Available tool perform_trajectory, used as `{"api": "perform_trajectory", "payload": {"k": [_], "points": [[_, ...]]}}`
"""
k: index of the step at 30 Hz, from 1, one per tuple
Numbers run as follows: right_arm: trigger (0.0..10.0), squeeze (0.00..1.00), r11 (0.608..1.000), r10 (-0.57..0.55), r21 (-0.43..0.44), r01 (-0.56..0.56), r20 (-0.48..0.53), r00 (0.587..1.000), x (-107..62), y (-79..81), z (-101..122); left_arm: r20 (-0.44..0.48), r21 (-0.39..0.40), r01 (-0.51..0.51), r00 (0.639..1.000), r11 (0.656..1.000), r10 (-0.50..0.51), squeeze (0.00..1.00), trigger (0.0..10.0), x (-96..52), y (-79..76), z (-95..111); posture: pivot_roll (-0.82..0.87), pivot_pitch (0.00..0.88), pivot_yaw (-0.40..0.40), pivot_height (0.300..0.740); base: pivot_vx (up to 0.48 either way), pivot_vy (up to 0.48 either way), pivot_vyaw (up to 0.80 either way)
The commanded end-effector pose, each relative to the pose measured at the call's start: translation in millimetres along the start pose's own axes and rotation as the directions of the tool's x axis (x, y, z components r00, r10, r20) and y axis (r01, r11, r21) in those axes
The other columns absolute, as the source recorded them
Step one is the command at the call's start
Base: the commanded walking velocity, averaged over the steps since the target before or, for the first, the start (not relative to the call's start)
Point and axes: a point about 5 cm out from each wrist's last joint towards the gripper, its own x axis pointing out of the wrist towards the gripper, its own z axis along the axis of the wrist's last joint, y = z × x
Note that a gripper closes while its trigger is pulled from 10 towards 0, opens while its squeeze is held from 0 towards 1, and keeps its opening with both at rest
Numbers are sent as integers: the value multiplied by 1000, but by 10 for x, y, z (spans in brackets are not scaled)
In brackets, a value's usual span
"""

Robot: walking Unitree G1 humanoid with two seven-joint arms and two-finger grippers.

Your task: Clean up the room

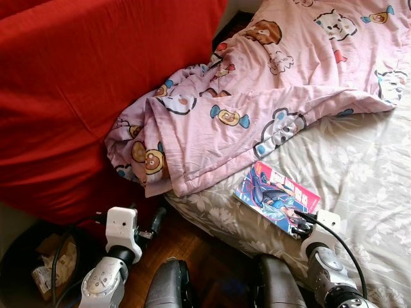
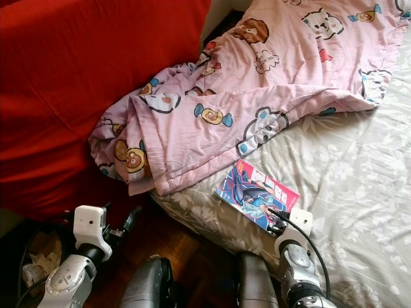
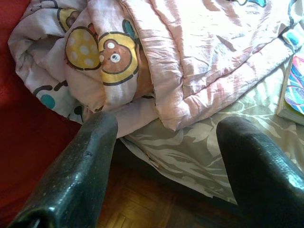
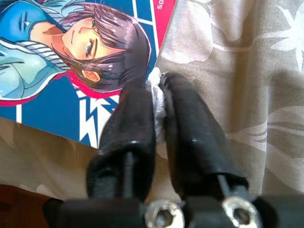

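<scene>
A comic book (image 1: pixel 276 192) with a blue and pink cover lies flat on the grey floral bed sheet (image 1: pixel 359 167), near the bed's edge. My right gripper (image 1: pixel 306 221) is at the book's near corner. In the right wrist view the gripper (image 4: pixel 156 80) is shut on a small white crumpled wad (image 4: pixel 156 97) right beside the book's (image 4: pixel 47 57) edge. My left gripper (image 1: pixel 154 221) hovers low beside the bed, open and holding nothing, pointing at the hanging fold of a pink cartoon-print blanket (image 3: pixel 142 52).
The pink blanket (image 1: pixel 257 96) is bunched across the bed and spills onto a big red cushion (image 1: pixel 77 83) at the left. A dark bin (image 1: pixel 32 263) with paper scraps stands on the wooden floor (image 1: pixel 192 247) at the lower left.
</scene>
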Motion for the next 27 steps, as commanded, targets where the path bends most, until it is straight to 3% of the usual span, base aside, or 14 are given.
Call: {"api": "perform_trajectory", "payload": {"k": [1, 14, 19, 25, 26, 27], "points": [[0, 0, 1000, -15, 12, 16, -59, 998, -36, -28, -165, -42, 10, -17, 999, 1000, 18, 0, 10000, -49, 66, -93, -2, 250, 99, 641, 0, 0, 0], [0, 0, 998, -24, 56, 24, -4, 1000, -40, -37, -120, -39, -2, -34, 999, 999, 33, 0, 10000, 100, 50, -161, -34, 143, 78, 641, 0, 0, 0], [0, 0, 1000, 21, 15, -24, 179, 984, -100, -24, 19, -38, -13, -72, 997, 997, 72, 0, 10000, 73, 95, -217, -53, 94, 62, 641, 0, 0, 0], [353, 0, 994, 108, -63, -92, 314, 943, -259, 42, 82, -38, -35, -104, 994, 994, 103, 0, 10000, 56, 99, -278, -70, 64, 42, 641, 0, 0, 0], [2745, 0, 993, 117, -68, -100, 323, 939, -279, 50, 82, -37, -37, -108, 994, 993, 107, 0, 10000, 56, 95, -283, -73, 60, 39, 641, 0, 0, 0], [10000, 0, 991, 131, -67, -115, 335, 933, -322, 64, 77, -33, -41, -114, 993, 993, 113, 0, 10000, 53, 90, -293, -75, 59, 39, 641, 0, 0, 0]]}}
